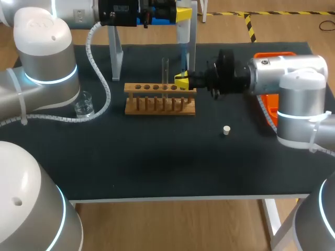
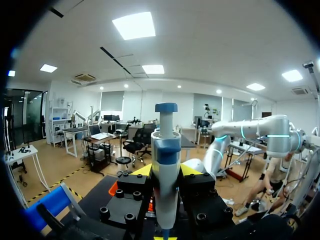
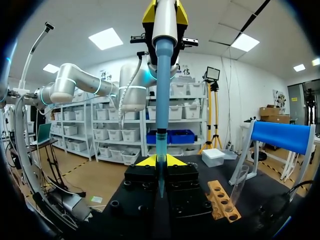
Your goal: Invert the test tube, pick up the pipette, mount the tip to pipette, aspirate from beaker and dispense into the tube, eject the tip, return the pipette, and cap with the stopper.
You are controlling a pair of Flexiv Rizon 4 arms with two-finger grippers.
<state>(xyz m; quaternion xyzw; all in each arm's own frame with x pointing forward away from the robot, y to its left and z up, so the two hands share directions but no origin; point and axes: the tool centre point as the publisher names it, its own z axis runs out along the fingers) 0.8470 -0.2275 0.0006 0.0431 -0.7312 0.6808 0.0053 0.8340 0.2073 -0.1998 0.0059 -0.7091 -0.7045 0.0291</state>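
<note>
- Head view showed the left gripper (image 1: 183, 14) high over the back of the table, clamped on the white-bodied pipette with a blue shaft (image 1: 182, 37), which hung straight down; that upright hold likely kept the shaft in line for the tip to go on.
- The left wrist view confirmed the grip: both yellow fingertips pressed against the pipette body from either side, its blue plunger knob standing free above them.
- The right gripper (image 1: 181, 81) reached in level from the right and was closed on the slim translucent blue pipette tip (image 3: 160, 145), directly under the shaft's end. By my judgement this was the mounting step, not yet the aspirating.
- The clear glass test tube (image 1: 165, 70) stood upright in the wooden rack with a row of holes (image 1: 159, 106), just beside the right gripper, apparently ready to be filled.
- The small clear glass beaker (image 1: 84, 104) sat well to the left of the rack, near the left arm.
- The little white stopper (image 1: 226, 130) lay alone in front of the right arm, apart from the rack.
- An orange plastic tray (image 1: 268, 109) lay partly hidden behind the right arm, and a white frame stand (image 1: 116, 55) rose behind the rack.
- The flat black table mat (image 1: 157, 162) lay under everything, with open room in front of the rack.
</note>
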